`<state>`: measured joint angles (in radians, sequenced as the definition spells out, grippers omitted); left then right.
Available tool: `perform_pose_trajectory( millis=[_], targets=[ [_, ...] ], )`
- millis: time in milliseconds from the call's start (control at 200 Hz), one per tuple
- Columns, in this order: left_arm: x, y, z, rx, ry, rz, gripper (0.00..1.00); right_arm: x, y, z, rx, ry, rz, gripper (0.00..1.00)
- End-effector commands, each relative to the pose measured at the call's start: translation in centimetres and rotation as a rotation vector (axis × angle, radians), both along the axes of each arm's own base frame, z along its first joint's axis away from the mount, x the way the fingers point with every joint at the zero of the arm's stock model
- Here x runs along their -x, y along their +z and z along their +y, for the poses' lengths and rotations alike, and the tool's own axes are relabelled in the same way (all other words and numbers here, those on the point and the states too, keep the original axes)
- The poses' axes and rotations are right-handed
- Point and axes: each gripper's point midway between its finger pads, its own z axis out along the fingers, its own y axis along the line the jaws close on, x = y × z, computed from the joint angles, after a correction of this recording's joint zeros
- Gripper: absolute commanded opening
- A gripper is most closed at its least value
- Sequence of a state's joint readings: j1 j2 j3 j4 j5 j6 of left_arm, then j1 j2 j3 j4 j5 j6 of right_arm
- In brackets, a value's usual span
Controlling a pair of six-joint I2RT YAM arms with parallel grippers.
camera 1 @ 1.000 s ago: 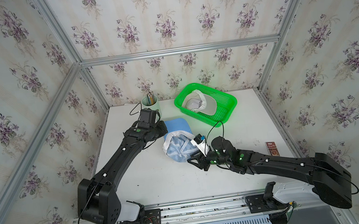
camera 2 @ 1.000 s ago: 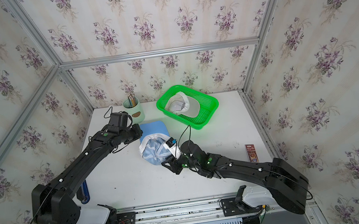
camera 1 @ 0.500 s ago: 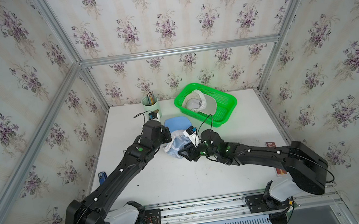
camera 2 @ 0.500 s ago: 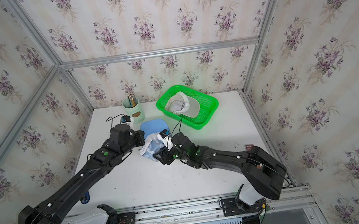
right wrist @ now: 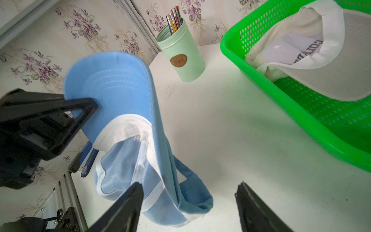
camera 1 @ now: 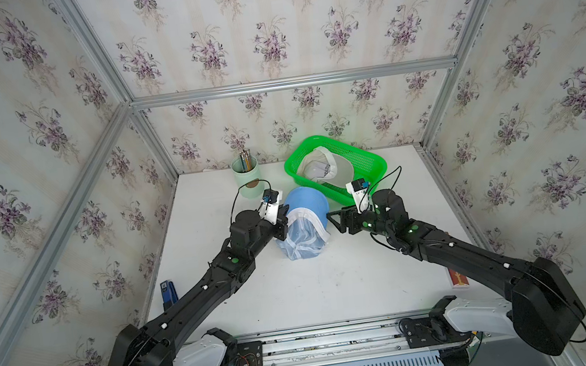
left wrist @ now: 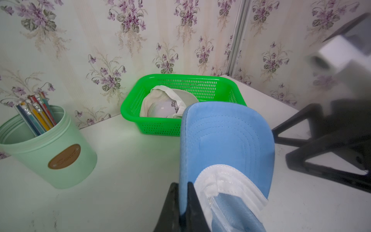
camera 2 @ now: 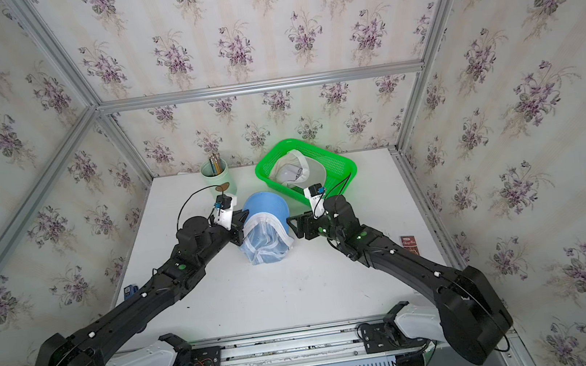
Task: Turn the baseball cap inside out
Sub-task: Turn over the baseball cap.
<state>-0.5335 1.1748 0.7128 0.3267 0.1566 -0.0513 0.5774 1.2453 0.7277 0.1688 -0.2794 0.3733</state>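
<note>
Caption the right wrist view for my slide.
Left claw pinching the cap by its brim, pale lining showing; right claw open close by.

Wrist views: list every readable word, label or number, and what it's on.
"Sweet", in script, on the brown oval label of the green pencil cup.
Dark block capitals on the white cap in the green basket: folded and partly hidden, cannot be read whole.
Small stitched mark on the white sweatband of the blue cap: too blurred.
Nothing else legible.
</note>
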Motion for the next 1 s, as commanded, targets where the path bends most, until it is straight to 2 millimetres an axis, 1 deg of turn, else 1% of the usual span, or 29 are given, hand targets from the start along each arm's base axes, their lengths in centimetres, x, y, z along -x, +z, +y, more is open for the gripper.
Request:
perform_pose_trajectory(
  millis=[0,100,160,200,235,290,345,385,425,435,450,465,480,495,530,569,589,614,629,694,739,769,834,924,974,999],
  targets=[
    [0.2,1.4,-1.3,0.008,-0.075,-0.048,0.00,0.4,0.9,1.0,-0.043,0.057,-0.023,0.75],
    [0.3,1.4,-1.5,0.019,-0.089,-0.042,0.00,0.6,0.9,1.3,-0.054,0.072,-0.035,0.74],
    [0.5,1.5,-2.0,0.025,-0.118,-0.031,0.00,0.4,0.9,1.5,-0.060,0.080,-0.039,0.69],
    [0.6,1.5,-2.4,0.028,-0.143,-0.019,0.00,0.3,0.9,1.7,-0.063,0.083,-0.044,0.65],
    [0.7,1.5,-2.8,0.032,-0.160,-0.007,0.00,0.2,0.9,1.9,-0.068,0.090,-0.047,0.57],
    [0.7,1.5,-3.0,0.039,-0.172,0.004,0.00,0.0,1.1,2.2,-0.072,0.099,-0.058,0.40],
    [0.7,1.3,-3.1,0.044,-0.175,0.012,0.01,-0.2,1.4,2.5,-0.070,0.105,-0.069,0.26],
    [0.6,1.1,-3.2,0.046,-0.178,0.024,0.07,-0.3,1.6,2.5,-0.065,0.100,-0.080,0.16],
    [0.6,0.9,-3.3,0.042,-0.180,0.040,0.16,-0.4,2.0,2.5,-0.060,0.095,-0.097,0.08],
    [0.6,0.9,-3.3,0.043,-0.178,0.044,0.19,-0.4,2.1,2.5,-0.058,0.092,-0.102,0.06],
    [0.5,0.7,-3.3,0.041,-0.172,0.056,0.28,-0.5,2.2,2.4,-0.055,0.086,-0.108,0.03],
    [0.3,0.5,-3.2,0.038,-0.162,0.069,0.40,-0.5,2.3,2.4,-0.053,0.083,-0.112,0.00],
    [0.1,0.3,-3.1,0.035,-0.147,0.082,0.52,-0.5,2.4,2.3,-0.051,0.077,-0.117,0.00],
    [-0.1,0.2,-2.9,0.034,-0.131,0.095,0.58,-0.5,2.6,2.2,-0.049,0.071,-0.122,0.00],
    [-0.4,-0.3,-2.5,0.028,-0.101,0.136,0.65,-0.6,2.7,1.9,-0.039,0.051,-0.130,0.00],
    [-0.9,-0.7,-2.0,0.030,-0.068,0.194,0.75,-0.8,2.7,1.5,-0.018,0.027,-0.142,0.00],
    [-1.2,-0.9,-1.7,0.036,-0.043,0.224,0.83,-0.8,2.7,1.3,-0.004,0.014,-0.148,0.00],
    [-1.7,-1.0,-1.1,0.042,-0.003,0.257,0.95,-0.9,2.6,0.9,0.018,-0.007,-0.156,0.00],
    [-2.0,-1.2,-0.7,0.046,0.019,0.278,1.00,-1.0,2.6,0.8,0.031,-0.020,-0.161,0.00],
    [-3.1,-1.5,1.3,0.051,0.144,0.355,0.99,-1.4,2.1,-0.3,0.105,-0.088,-0.180,0.00],
    [-3.2,-1.5,2.1,0.035,0.181,0.399,0.99,-1.7,1.8,-1.0,0.154,-0.135,-0.190,0.00],
    [-3.4,-1.3,2.7,0.021,0.219,0.414,0.99,-2.0,1.6,-1.4,0.186,-0.167,-0.198,0.00],
    [-3.4,-0.3,3.6,-0.012,0.264,0.436,0.99,-2.4,1.1,-2.2,0.248,-0.233,-0.212,0.00],
    [-3.1,0.8,5.0,-0.022,0.342,0.477,0.99,-2.8,0.8,-2.5,0.324,-0.311,-0.234,0.00],
    [-2.8,1.5,5.2,-0.006,0.341,0.518,0.99,-2.9,0.8,-2.3,0.367,-0.343,-0.259,0.00],
    [-2.6,1.5,5.4,0.006,0.355,0.543,0.99,-2.8,1.0,-2.1,0.391,-0.361,-0.281,0.00]
  ],
)
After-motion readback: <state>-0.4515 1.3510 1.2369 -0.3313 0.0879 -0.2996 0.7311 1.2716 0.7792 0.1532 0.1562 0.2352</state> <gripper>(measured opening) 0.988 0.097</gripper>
